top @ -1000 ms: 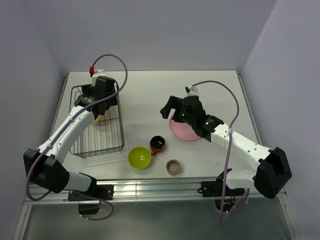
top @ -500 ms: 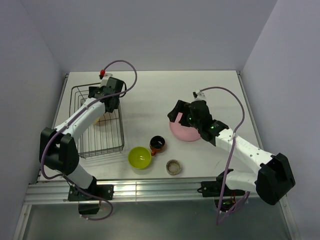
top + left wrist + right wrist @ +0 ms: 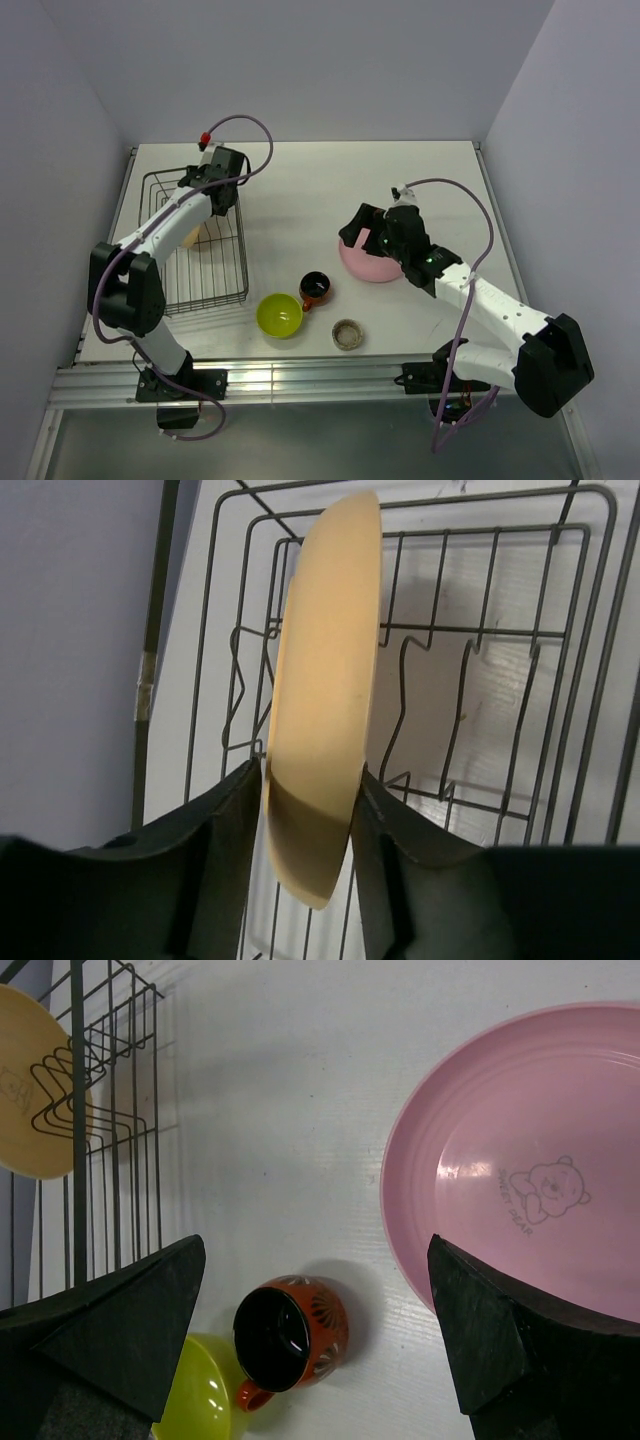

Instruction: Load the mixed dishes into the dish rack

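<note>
Yellow-orange plate (image 3: 325, 700), pink plate (image 3: 530, 1190) with bear print, lime-green bowl (image 3: 200, 1397), red-orange mug (image 3: 300, 1338)

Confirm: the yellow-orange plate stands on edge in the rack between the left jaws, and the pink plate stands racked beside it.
Wrong on the pink plate: the right wrist view shows it lying flat on the table, outside the dish rack. The yellow-orange plate does stand on edge in the rack between the left jaws.

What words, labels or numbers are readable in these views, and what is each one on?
On the pink plate: a short line of lettering beside a bear drawing, too blurred to read.
On the yellow plate: a similar small print, too small to read.
No other text is visible in any view.
</note>
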Action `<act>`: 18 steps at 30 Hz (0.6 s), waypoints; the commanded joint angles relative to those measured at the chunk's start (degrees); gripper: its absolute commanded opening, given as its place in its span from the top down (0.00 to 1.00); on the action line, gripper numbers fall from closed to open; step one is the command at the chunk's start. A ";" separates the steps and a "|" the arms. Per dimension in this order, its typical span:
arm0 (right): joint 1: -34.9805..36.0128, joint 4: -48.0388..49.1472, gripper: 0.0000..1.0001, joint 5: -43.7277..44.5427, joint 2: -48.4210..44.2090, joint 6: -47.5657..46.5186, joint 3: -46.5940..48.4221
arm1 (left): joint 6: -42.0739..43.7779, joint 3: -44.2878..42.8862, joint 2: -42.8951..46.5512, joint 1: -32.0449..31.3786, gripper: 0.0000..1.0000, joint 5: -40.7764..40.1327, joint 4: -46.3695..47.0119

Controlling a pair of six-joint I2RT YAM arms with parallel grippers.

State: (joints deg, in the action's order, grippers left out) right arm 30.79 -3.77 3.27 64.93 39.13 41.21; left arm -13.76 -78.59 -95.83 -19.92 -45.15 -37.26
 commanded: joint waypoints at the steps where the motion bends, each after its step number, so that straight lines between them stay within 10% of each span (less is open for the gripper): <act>1: -0.64 2.10 0.00 -0.28 -2.52 -0.37 -0.43 | 1.72 -3.50 -1.55 0.24 0.56 -0.65 2.62; 13: -2.40 1.14 0.00 -0.80 -4.02 -1.69 -0.26 | 0.49 -7.46 -5.68 0.59 1.00 -0.82 0.52; 18: -2.57 0.25 0.00 -1.60 -3.14 -1.70 1.41 | -0.30 -10.18 -5.60 0.59 1.00 -1.79 -2.55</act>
State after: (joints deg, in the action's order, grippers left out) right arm 28.64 -4.08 2.09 62.00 38.39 40.82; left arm -11.62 -85.60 -101.08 -19.57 -48.12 -40.12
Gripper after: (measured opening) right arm 0.996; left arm 0.337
